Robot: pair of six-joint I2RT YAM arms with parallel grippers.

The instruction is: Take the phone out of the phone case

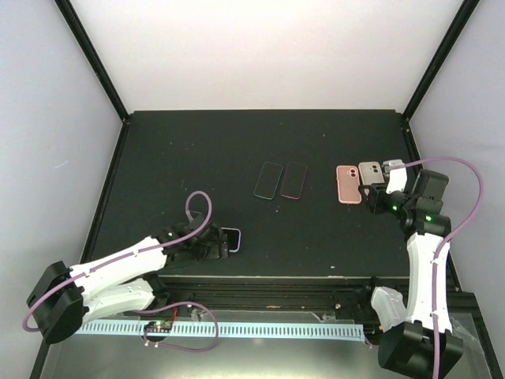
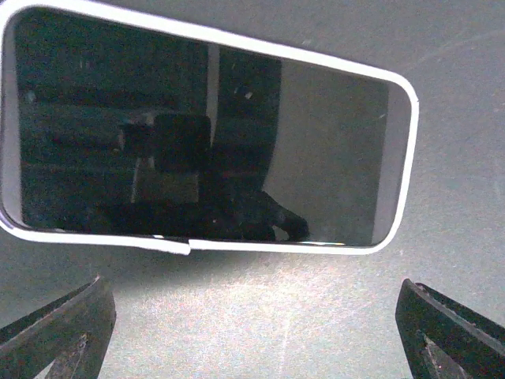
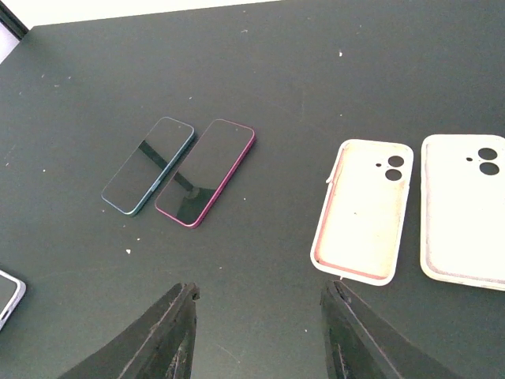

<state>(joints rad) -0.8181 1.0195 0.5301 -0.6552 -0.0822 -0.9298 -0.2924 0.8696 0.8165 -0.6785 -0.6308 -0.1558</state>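
Observation:
A phone with a pale lilac rim point(image 1: 230, 239) lies screen up on the black table near the front left. In the left wrist view the phone point(image 2: 205, 134) fills the upper frame, with a small tab of its rim sticking out at its near edge. My left gripper point(image 1: 207, 246) point(image 2: 256, 332) is open just beside it, fingers point(image 2: 59, 328) apart and touching nothing. My right gripper point(image 1: 377, 199) point(image 3: 260, 332) is open and empty, hovering near the empty pink case point(image 1: 348, 184) point(image 3: 363, 209).
A teal-rimmed phone point(image 1: 268, 180) point(image 3: 148, 164) and a magenta-rimmed phone point(image 1: 294, 181) point(image 3: 207, 170) lie side by side mid-table. A cream case point(image 1: 368, 173) point(image 3: 465, 209) and a grey case point(image 1: 392, 166) lie right of the pink one.

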